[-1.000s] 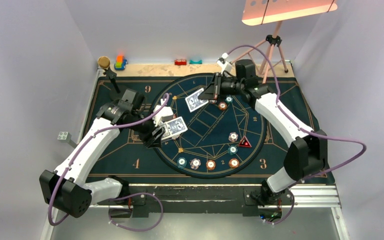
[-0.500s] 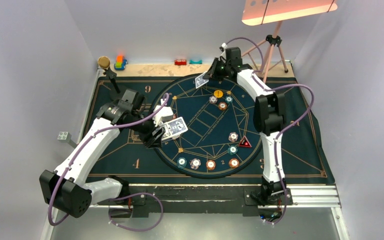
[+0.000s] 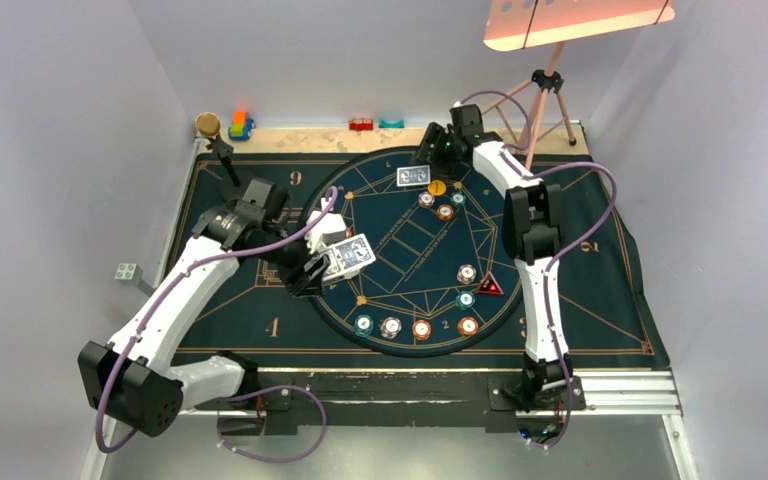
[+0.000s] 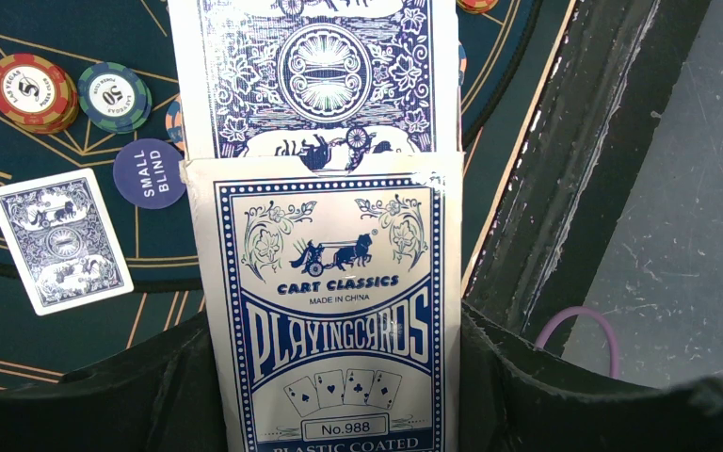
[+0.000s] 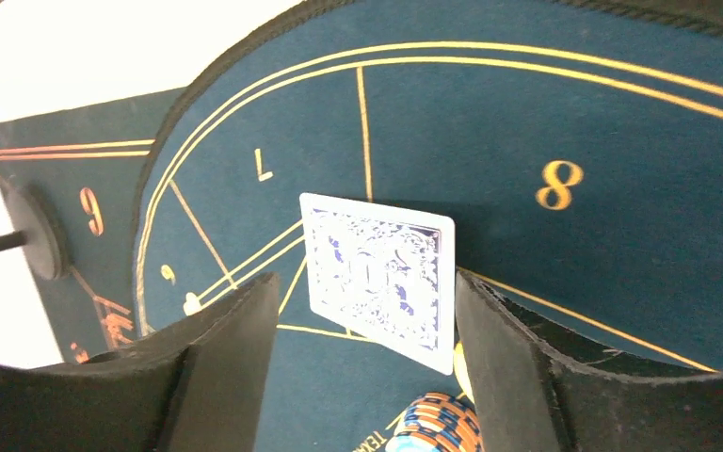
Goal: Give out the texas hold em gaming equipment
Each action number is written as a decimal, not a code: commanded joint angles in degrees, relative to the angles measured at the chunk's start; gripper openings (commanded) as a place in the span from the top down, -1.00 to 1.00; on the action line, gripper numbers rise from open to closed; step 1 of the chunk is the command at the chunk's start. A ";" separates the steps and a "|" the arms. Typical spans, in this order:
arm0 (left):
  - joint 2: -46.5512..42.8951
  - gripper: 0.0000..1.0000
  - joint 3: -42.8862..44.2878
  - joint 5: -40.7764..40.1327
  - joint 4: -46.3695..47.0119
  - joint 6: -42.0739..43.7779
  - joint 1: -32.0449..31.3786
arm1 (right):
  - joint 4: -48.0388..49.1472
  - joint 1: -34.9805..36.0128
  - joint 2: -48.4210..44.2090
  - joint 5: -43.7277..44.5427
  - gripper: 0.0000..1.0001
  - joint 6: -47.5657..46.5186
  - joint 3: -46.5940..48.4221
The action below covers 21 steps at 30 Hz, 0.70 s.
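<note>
Over at the left claw (image 3: 312,268): clamped shut on the card box (image 4: 329,320), black fingers (image 4: 527,400) pressed against both long sides. Poking out of the box's open top, a stack of blue-backed cards (image 4: 325,75). Held at the left rim of the round felt mat (image 3: 400,255), box tilted, printed front facing up to the overhead camera.

Up at the far end, the right claw (image 3: 432,150): jaws spread wide, gripping nothing. Seen down through that gap from the right wrist, a single playing card (image 5: 381,278), flat on the felt, patterned back up. From overhead, lying just on the near side of the claw, beside the gold 8.

Right next to that card: a yellow disc (image 3: 437,187). Beside another card, in the left wrist view, a blue disc (image 4: 148,172) lettered SMALL BLIND. Just nearer than the yellow disc, a chip cluster (image 3: 445,212), three of them close together.

Out on the right of the mat, a pair of chips (image 3: 467,272), one behind the other, with the red triangle token (image 3: 489,285) just beside them. Along the near rim, a row of four chips (image 3: 421,328), unevenly spaced, well apart from both claws.
</note>
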 commanded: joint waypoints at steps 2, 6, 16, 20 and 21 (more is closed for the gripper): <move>-1.91 0.74 0.99 1.84 0.03 0.10 0.25 | -5.71 -0.12 -5.14 8.31 -0.55 -3.22 5.75; -2.17 0.74 0.78 1.75 0.22 -0.12 0.25 | -7.02 -0.17 -10.55 12.72 -0.67 -4.63 4.25; -2.09 0.74 0.07 1.39 1.54 -0.23 0.25 | 3.32 5.18 -36.39 -3.79 -0.84 -4.85 -24.63; -1.54 0.74 0.28 1.49 1.95 -0.38 0.29 | 8.23 11.77 -44.29 -14.11 -0.87 -4.38 -36.60; -1.52 0.74 0.33 1.47 2.01 -0.43 0.25 | 8.94 13.37 -45.60 -16.31 -0.88 -4.08 -38.48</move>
